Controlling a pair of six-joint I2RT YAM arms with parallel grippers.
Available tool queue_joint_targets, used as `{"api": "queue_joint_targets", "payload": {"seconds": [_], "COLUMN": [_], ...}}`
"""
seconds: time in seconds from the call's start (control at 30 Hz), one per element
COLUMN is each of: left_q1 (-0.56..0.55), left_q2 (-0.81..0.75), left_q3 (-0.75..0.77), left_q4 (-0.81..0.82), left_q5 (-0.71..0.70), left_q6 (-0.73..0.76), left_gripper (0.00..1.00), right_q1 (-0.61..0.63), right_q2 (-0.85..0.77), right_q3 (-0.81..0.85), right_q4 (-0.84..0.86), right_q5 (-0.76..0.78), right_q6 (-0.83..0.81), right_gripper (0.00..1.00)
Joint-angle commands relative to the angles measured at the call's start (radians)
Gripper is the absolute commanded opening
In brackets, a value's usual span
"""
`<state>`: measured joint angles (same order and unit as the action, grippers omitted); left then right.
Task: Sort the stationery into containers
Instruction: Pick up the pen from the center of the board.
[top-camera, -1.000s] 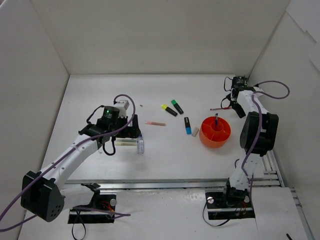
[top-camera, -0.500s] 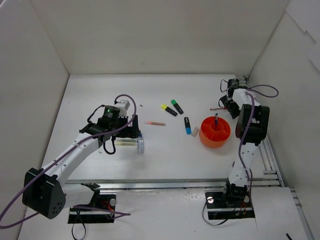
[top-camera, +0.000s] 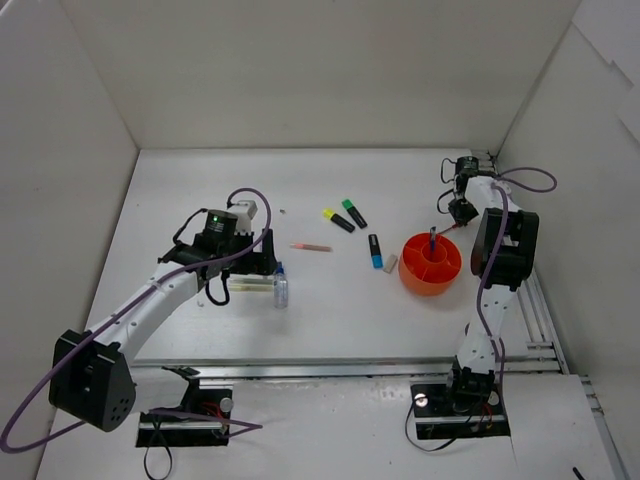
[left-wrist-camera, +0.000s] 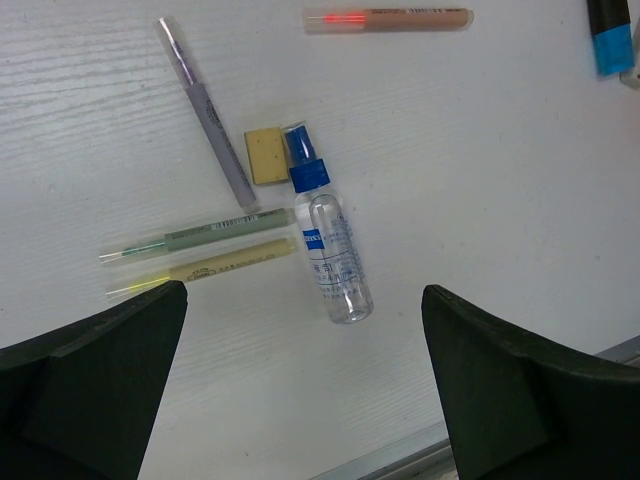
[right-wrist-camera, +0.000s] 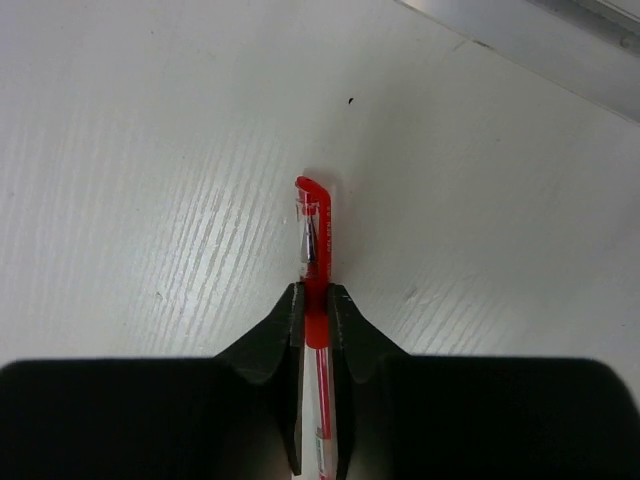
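My right gripper (right-wrist-camera: 316, 300) is shut on a thin red pen (right-wrist-camera: 315, 230) that lies on the table at the far right, its capped end sticking out past the fingertips. In the top view this gripper (top-camera: 460, 211) is just behind the orange-red pot (top-camera: 431, 268), where a blue pen (top-camera: 432, 238) stands. My left gripper (left-wrist-camera: 300, 390) hangs open over a clear blue-capped tube (left-wrist-camera: 330, 255), holding nothing. Yellow (top-camera: 338, 220), green (top-camera: 354, 213) and blue (top-camera: 374, 251) capped highlighters and a white eraser (top-camera: 390, 263) lie mid-table.
Under the left wrist lie a grey pen (left-wrist-camera: 207, 110), a small tan block (left-wrist-camera: 264, 155), a green stick (left-wrist-camera: 200, 237) and a yellow stick (left-wrist-camera: 205, 270). A pink pen (left-wrist-camera: 390, 18) lies farther back. White walls close in the table; a metal rail (top-camera: 340, 368) runs along its near edge.
My right gripper has come down onto the red pen and shut on it. The left arm has hardly moved and stays open.
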<state>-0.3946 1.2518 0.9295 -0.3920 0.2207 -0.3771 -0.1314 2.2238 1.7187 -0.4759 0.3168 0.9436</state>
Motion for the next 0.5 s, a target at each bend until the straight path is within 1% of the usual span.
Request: {"api": "queue_joint_targets", "payload": {"seconds": [0.0,0.07,0.13,0.17,0.2,0.27,0.3,0.33,0.37,0.4,0.43,0.47], "left_q1": [0.008,0.008,0.017,0.017,0.017,0.017,0.017,0.017,0.017,0.017,0.017,0.017], "left_q2": [-0.014,-0.025,-0.035,-0.041,-0.045,-0.057,-0.061,-0.066,-0.074,-0.078,-0.087,-0.095], "left_q3": [0.060,0.058,0.057,0.055,0.054,0.051,0.046,0.045,0.037,0.034,0.025,0.020], "left_q4": [0.035,0.032,0.028,0.025,0.025,0.027,0.028,0.033,0.038,0.041,0.047,0.048], "left_q5": [0.016,0.016,0.009,0.009,0.008,0.008,0.012,0.016,0.020,0.028,0.032,0.035], "left_q6": [0.020,0.020,0.021,0.020,0.021,0.020,0.017,0.011,0.009,0.006,0.003,-0.002], "left_gripper": [1.00,1.00,1.00,1.00,1.00,1.00,1.00,1.00,1.00,1.00,1.00,1.00], "right_q1": [-0.007,-0.002,0.016,0.025,0.035,0.059,0.062,0.064,0.067,0.069,0.078,0.085], "right_q2": [-0.039,-0.075,-0.108,-0.145,-0.170,-0.238,-0.266,-0.292,-0.347,-0.377,-0.407,-0.473], "right_q3": [0.022,0.018,0.019,0.019,0.013,0.001,-0.022,-0.037,-0.051,-0.097,-0.125,-0.155], "right_q4": [-0.023,-0.020,-0.014,-0.006,0.000,0.039,0.054,0.069,0.109,0.131,0.188,0.230], "right_q5": [0.041,0.083,0.135,0.207,0.237,0.298,0.301,0.301,0.286,0.283,0.283,0.281], "right_q6": [-0.023,-0.049,-0.123,-0.153,-0.222,-0.281,-0.326,-0.339,-0.377,-0.393,-0.414,-0.446], "right_gripper": [0.02,0.00,0.00,0.00,0.00,0.00,0.00,0.00,0.00,0.00,0.00,0.00]}}
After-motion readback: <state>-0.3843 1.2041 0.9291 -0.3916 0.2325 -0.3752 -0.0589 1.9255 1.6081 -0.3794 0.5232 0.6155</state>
